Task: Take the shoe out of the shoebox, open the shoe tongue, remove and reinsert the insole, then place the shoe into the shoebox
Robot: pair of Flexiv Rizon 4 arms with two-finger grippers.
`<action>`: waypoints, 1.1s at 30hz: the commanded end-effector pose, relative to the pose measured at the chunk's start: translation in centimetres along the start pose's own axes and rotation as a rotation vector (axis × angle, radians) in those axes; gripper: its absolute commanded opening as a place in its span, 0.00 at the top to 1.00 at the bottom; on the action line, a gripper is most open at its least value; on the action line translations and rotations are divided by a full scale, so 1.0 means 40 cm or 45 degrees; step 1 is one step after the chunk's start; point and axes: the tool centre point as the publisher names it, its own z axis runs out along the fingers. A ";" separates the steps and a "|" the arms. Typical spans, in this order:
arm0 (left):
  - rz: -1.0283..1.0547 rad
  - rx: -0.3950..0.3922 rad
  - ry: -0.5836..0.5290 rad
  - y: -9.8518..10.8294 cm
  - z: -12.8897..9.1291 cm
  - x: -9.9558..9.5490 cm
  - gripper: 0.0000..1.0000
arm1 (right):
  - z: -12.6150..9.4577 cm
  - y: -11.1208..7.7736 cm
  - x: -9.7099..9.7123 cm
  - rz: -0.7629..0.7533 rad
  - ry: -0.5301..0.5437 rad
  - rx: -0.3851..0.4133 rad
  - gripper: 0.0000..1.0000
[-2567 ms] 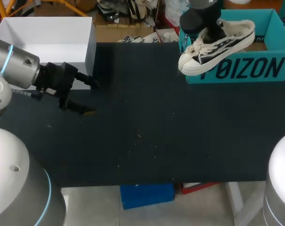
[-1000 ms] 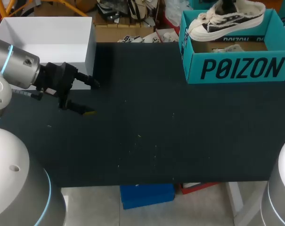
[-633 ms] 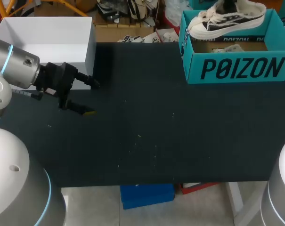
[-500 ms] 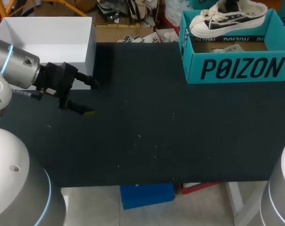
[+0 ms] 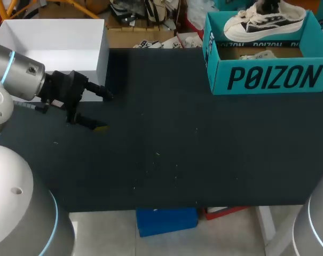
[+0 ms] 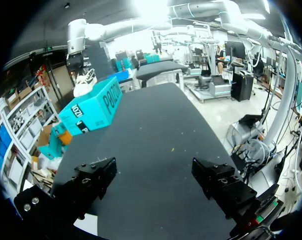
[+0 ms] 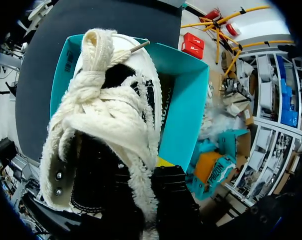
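A white and black sneaker (image 5: 264,20) with fluffy cream laces hangs over the open teal shoebox (image 5: 268,78) at the table's far right corner, toe pointing left. My right gripper (image 5: 268,5) is shut on its tongue from above, mostly past the view's edge. In the right wrist view the shoe (image 7: 106,125) fills the space ahead of the gripper (image 7: 151,199), with the shoebox (image 7: 183,115) beneath it. My left gripper (image 5: 104,111) stands open and empty over the table's left side. In the left wrist view its fingers (image 6: 98,176) are wide apart, and the shoebox (image 6: 93,107) lies far ahead.
A white open box (image 5: 49,42) stands at the table's far left corner, just behind my left gripper. The dark table top (image 5: 177,138) carries only a few small specks. Some paper lies inside the shoebox.
The shoe has gone from hanging in front of the shoebox's left corner to above its opening, drifting right in the last second. My left arm has not moved.
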 end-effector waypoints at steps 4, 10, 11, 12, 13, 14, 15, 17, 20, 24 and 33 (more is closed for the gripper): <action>0.001 -0.003 -0.005 0.000 0.002 0.003 0.00 | 0.054 -0.030 -0.056 -0.029 0.066 0.004 1.00; 0.001 -0.003 -0.005 0.000 0.002 0.003 0.00 | 0.087 -0.058 -0.067 -0.024 0.115 0.025 1.00; 0.001 -0.003 -0.005 0.000 0.002 0.003 0.00 | 0.094 -0.062 -0.067 -0.021 0.125 0.029 1.00; 0.001 -0.003 -0.005 0.000 0.002 0.003 0.00 | 0.101 -0.064 -0.067 -0.017 0.133 0.032 1.00; 0.001 -0.003 -0.005 0.000 0.002 0.003 0.00 | 0.105 -0.066 -0.069 -0.011 0.138 0.033 1.00; 0.001 -0.003 -0.005 0.000 0.002 0.003 0.00 | 0.109 -0.067 -0.070 -0.005 0.142 0.034 1.00; 0.001 -0.003 -0.005 0.000 0.002 0.003 0.00 | 0.116 -0.068 -0.071 -0.005 0.149 0.039 1.00; 0.001 -0.003 -0.005 0.000 0.002 0.003 0.00 | 0.131 -0.072 -0.074 0.017 0.158 0.045 1.00; 0.001 -0.003 -0.005 0.000 0.002 0.003 0.00 | 0.147 -0.072 -0.080 0.030 0.171 0.052 1.00; 0.001 -0.003 -0.005 0.000 0.002 0.003 0.00 | 0.167 -0.067 -0.084 0.039 0.181 0.053 1.00; 0.001 -0.003 -0.005 0.000 0.002 0.003 0.00 | 0.214 -0.061 -0.075 0.071 0.204 0.051 1.00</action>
